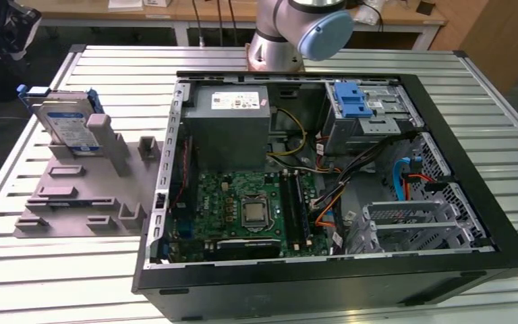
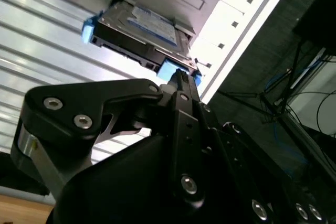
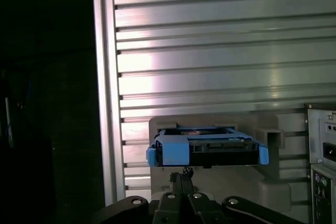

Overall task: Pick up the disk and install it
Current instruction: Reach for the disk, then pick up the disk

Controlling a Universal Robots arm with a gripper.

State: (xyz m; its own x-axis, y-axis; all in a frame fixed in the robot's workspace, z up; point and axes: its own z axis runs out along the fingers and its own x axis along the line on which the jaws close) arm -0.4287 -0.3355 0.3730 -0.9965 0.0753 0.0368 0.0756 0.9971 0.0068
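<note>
The disk (image 1: 68,125) stands on edge in a grey slotted holder (image 1: 79,196) on the table, at the exterior view's left. It is silver with a white-and-blue label and blue carrier rails. In both wrist views the disk (image 3: 207,148) (image 2: 139,30) lies just past my gripper (image 3: 182,174) (image 2: 178,77). The black fingers are pressed together with nothing between them, and their tips point at the blue rail. There seems to be a gap between the tips and the disk.
An open computer case (image 1: 331,182) lies on the slatted metal table. Inside it are a motherboard, a grey power supply (image 1: 227,121) and a metal drive cage (image 1: 371,111) with a blue latch (image 1: 353,101). The arm's base (image 1: 286,34) stands behind the case.
</note>
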